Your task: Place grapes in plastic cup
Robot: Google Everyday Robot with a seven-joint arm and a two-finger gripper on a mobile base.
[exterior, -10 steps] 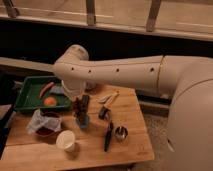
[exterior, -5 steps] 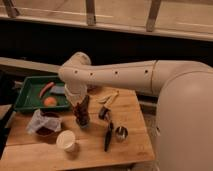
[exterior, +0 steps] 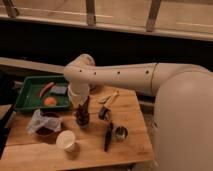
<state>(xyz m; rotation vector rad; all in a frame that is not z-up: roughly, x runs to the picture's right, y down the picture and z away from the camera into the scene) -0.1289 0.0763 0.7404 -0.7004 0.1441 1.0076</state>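
My gripper (exterior: 84,106) hangs from the white arm over the middle of the wooden table (exterior: 90,150), pointing down. It is opening over the grapes (exterior: 81,118), a dark bunch right below the fingertips. The bunch sits at the mouth of the plastic cup (exterior: 83,124), a small greyish cup. Only the cup's lower edge shows under the grapes. I cannot tell whether the grapes rest in the cup or hang just above it.
A white cup (exterior: 66,140) stands front left and a bowl with crinkled plastic (exterior: 45,125) to its left. A green tray (exterior: 25,102) with food is at back left. A metal cup (exterior: 120,132) and a black tool (exterior: 108,136) are to the right.
The arm's elbow dropped a little and the gripper with the grapes came down slightly towards the cup. Nothing else on the table moved.
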